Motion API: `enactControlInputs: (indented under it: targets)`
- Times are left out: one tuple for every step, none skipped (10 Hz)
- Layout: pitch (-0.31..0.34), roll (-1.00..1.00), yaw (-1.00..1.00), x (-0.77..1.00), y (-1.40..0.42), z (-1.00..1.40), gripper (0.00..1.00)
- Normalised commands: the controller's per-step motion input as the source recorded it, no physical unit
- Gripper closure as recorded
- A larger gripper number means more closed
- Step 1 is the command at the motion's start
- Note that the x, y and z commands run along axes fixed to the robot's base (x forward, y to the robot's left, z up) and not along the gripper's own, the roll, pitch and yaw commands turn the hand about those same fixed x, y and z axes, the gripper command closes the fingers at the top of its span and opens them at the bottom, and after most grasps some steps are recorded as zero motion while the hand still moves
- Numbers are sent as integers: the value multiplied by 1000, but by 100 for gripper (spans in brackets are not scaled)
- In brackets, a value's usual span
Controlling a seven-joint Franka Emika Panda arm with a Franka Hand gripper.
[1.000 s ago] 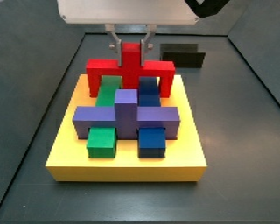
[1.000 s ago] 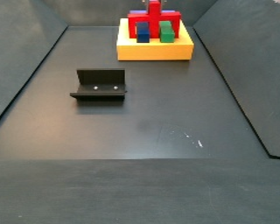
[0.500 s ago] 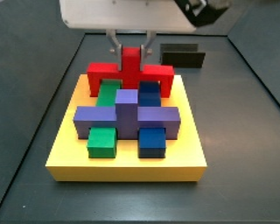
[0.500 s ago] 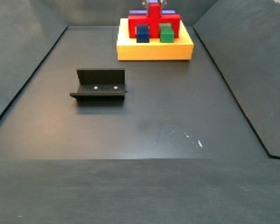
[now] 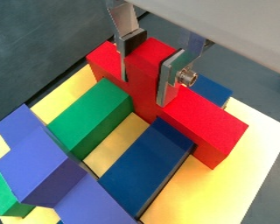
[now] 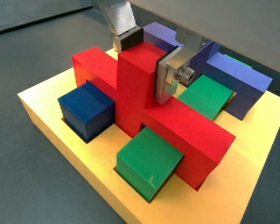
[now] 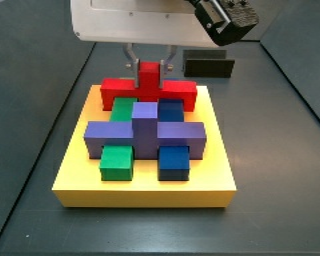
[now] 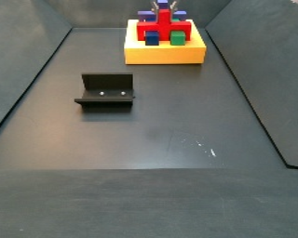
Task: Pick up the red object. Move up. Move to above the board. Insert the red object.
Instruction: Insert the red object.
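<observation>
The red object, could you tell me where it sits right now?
In a side view the red object sits at the board's far edge, behind the purple block, its post between the gripper's fingers.

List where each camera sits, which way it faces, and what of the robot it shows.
Wrist views: on the arm, looking down at the gripper clasping the red object.
Side view: close before the board, gripper above.
Side view: far across the floor, past the fixture; board distant.
Shared: all show the red object.

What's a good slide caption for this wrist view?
Gripper clamps the red object's post, seating it on the yellow board.
</observation>
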Motion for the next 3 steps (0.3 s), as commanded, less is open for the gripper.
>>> enactControlInputs:
  targets:
    - [-39, 74, -106, -163, 0, -1000, 100]
    - [0, 147, -86, -40, 0, -871, 100]
    - [0, 0, 0, 0, 0, 0, 100]
